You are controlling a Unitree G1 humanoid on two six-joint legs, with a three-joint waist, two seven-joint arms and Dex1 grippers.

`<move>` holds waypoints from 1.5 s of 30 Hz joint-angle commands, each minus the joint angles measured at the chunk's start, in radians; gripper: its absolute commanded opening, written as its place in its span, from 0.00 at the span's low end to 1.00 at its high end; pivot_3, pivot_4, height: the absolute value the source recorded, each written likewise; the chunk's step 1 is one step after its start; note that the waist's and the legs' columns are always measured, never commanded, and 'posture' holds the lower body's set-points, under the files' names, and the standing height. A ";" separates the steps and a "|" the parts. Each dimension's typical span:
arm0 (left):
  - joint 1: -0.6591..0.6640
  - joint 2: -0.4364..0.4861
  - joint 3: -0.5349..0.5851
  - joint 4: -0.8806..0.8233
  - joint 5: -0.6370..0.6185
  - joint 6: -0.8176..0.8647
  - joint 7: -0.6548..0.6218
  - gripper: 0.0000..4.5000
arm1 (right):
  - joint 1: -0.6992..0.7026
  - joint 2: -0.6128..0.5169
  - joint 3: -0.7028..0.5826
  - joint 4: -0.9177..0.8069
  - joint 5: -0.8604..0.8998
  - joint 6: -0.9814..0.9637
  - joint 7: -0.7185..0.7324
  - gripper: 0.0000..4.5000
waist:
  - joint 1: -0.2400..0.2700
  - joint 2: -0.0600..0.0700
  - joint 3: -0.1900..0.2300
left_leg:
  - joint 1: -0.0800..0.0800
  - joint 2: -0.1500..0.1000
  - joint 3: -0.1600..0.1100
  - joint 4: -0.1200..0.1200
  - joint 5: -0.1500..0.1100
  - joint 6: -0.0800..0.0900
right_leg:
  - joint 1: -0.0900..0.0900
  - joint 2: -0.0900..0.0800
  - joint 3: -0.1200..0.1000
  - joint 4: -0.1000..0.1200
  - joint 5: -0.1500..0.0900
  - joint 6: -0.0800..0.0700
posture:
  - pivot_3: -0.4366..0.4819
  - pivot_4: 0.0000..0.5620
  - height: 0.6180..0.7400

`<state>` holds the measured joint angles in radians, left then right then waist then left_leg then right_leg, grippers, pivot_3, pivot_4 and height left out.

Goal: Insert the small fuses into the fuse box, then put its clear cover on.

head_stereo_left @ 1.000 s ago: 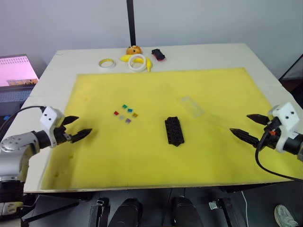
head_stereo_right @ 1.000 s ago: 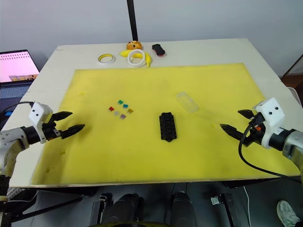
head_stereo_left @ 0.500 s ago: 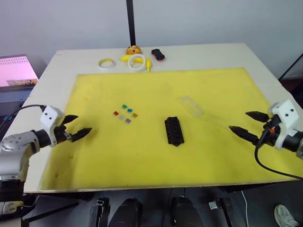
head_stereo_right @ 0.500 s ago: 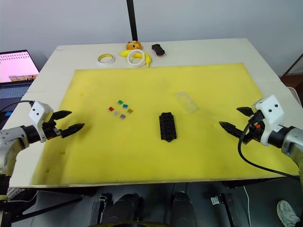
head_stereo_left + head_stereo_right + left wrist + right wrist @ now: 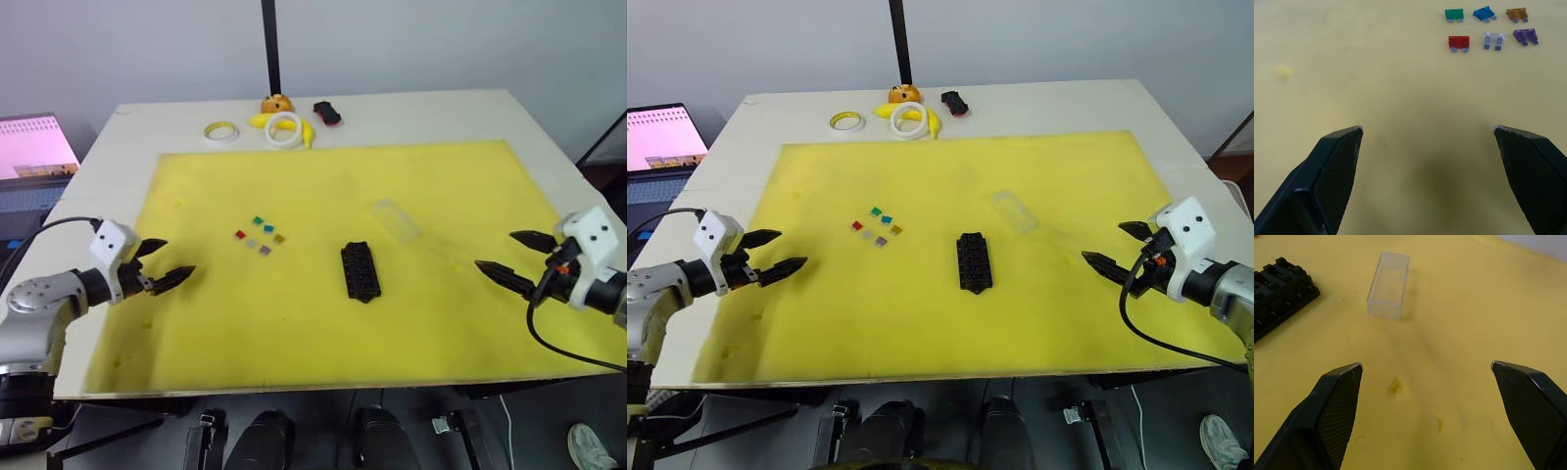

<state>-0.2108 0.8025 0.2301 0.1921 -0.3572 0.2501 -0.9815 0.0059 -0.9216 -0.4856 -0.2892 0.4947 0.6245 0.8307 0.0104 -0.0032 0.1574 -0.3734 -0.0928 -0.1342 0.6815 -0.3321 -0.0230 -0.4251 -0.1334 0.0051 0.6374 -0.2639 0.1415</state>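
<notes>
Several small fuses (image 5: 260, 236) lie in two short rows on the yellow mat (image 5: 333, 186), left of centre; the left wrist view shows them as green, blue, orange, red, grey and purple chips (image 5: 1490, 27). The black fuse box (image 5: 361, 271) rests near the mat's middle, empty. The clear cover (image 5: 396, 220) lies to its right and further back, also seen as a clear cover (image 5: 1389, 285) in the right wrist view. My left gripper (image 5: 168, 262) hovers open at the mat's left edge. My right gripper (image 5: 507, 257) stands open at the right edge. Both hold nothing.
Behind the mat on the white table (image 5: 421, 113) sit a yellow tape ring (image 5: 220, 130), a white tape ring (image 5: 284, 128) on a yellow object, an orange object (image 5: 277, 103) and a black-and-red object (image 5: 327, 114). A laptop (image 5: 34, 147) stands off the table's left side.
My left gripper has shifted slightly to the right, toward the fuses. The right gripper has barely moved.
</notes>
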 commanded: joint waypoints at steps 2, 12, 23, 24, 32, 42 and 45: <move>-0.007 0.016 0.005 -0.035 -0.006 0.009 -0.009 1.00 | -0.008 -0.010 -0.016 -0.018 -0.001 -0.016 0.001 1.00 | 0.000 0.000 0.000 | 0.000 0.000 0.000 0.000 0.000 0.000 | 0.000 0.000 0.000 0.000 0.000 0.000 | 0.48 0.27 1.00; -0.176 0.055 0.042 -0.105 -0.323 0.708 0.011 1.00 | -0.140 -0.033 0.045 -0.199 0.191 0.173 0.009 1.00 | -0.005 0.000 0.000 | 0.000 0.000 0.000 0.001 0.000 0.000 | -0.001 0.000 0.000 0.003 0.000 0.000 | 0.48 0.27 1.00; -0.544 -0.055 0.103 0.297 -0.385 1.133 0.215 1.00 | -0.546 0.087 0.342 -0.236 0.347 0.292 -0.054 1.00 | -0.019 -0.001 0.000 | -0.001 -0.001 -0.002 0.002 0.000 0.000 | -0.003 0.000 -0.001 0.008 0.000 0.000 | 0.48 0.27 1.00; -0.565 -0.062 0.104 0.328 -0.384 1.144 0.221 1.00 | -0.570 0.100 0.368 -0.231 0.338 0.288 -0.054 1.00 | -0.021 -0.001 0.000 | -0.001 -0.001 -0.002 0.002 0.000 0.000 | -0.003 0.000 -0.002 0.009 0.000 0.000 | 0.48 0.27 1.00; -0.584 -0.096 0.121 0.397 -0.394 1.184 0.228 1.00 | -0.642 0.187 0.457 -0.224 0.307 0.275 -0.094 1.00 | -0.028 -0.001 0.000 | -0.002 -0.001 -0.002 0.001 0.000 0.000 | -0.005 -0.001 -0.002 0.010 0.000 0.000 | 0.48 0.27 1.00; -0.612 -0.150 0.157 0.502 -0.371 1.143 0.270 1.00 | -0.663 0.203 0.499 -0.209 0.281 0.268 -0.088 1.00 | -0.025 -0.001 0.000 | -0.002 -0.002 -0.003 0.002 0.000 -0.001 | -0.005 -0.001 -0.002 0.010 0.000 0.000 | 0.48 0.27 1.00; -0.631 -0.173 0.194 0.566 -0.371 1.127 0.287 1.00 | -0.660 0.200 0.506 -0.201 0.272 0.263 -0.078 1.00 | -0.020 -0.001 0.000 | -0.002 -0.003 -0.003 0.002 0.000 -0.001 | -0.005 -0.002 -0.002 0.010 0.000 0.000 | 0.48 0.27 1.00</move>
<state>-0.8276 0.6337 0.3955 0.7401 -0.7290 1.3984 -0.7029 -0.6370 -0.7237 0.0329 -0.4756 0.7688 0.9080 0.7443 -0.0093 -0.0045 0.1573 -0.3751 -0.0957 -0.1371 0.6838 -0.3318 -0.0235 -0.4298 -0.1351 0.0032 0.6472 -0.2640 0.1414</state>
